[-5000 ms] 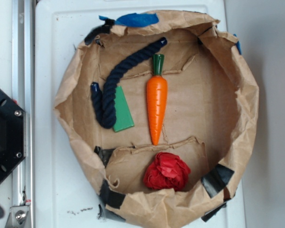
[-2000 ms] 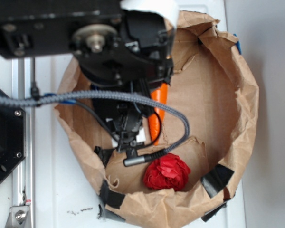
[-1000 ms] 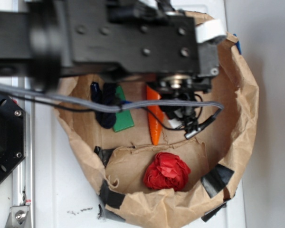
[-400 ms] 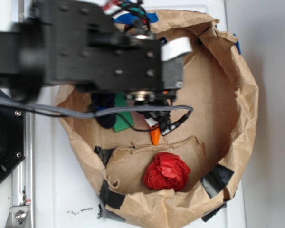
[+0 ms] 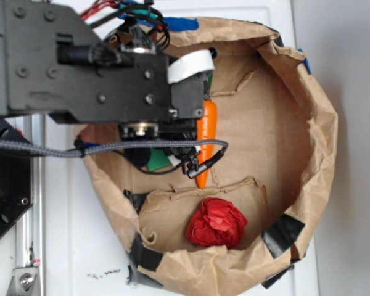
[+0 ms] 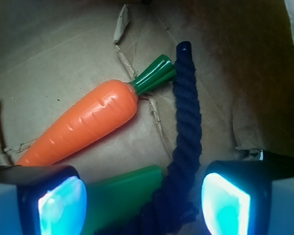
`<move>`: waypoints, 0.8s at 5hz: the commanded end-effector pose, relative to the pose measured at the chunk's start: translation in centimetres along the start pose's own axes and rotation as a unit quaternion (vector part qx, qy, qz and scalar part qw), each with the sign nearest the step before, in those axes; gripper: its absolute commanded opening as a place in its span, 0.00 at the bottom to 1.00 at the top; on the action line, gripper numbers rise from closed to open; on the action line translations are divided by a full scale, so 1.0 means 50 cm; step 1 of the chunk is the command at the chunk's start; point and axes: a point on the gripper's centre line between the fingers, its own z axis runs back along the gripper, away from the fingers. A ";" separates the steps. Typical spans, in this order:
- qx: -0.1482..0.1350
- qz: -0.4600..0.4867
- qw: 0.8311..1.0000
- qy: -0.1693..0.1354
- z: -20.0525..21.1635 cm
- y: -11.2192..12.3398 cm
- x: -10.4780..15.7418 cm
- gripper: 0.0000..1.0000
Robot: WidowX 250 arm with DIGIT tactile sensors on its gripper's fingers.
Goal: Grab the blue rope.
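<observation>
The blue rope (image 6: 187,122) is a dark navy twisted cord. In the wrist view it runs from the top centre down between my fingers, lying partly over a flat green wedge (image 6: 122,193). My gripper (image 6: 144,205) hangs above it, open, with one fingertip (image 6: 59,203) left of the wedge and the other right of the rope. Nothing is held. From the exterior view the arm (image 5: 98,68) covers nearly all of the rope; only its dark bend (image 5: 137,158) peeks out under the cable.
An orange carrot (image 6: 88,122) with a green top lies just left of the rope in the wrist view, also seen as the carrot (image 5: 206,123) beside the arm. A red crumpled ball (image 5: 217,222) sits at the front. The brown paper bag wall (image 5: 317,154) rings everything.
The arm has swung from over the carrot back to the left and down, and now sits above the rope and green wedge. The objects have not moved.
</observation>
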 end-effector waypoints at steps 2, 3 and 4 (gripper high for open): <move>0.015 0.048 0.999 -0.012 -0.016 0.022 0.033 1.00; 0.011 -0.022 0.999 -0.024 -0.030 0.017 0.037 1.00; 0.008 -0.047 0.998 -0.031 -0.045 0.032 0.019 1.00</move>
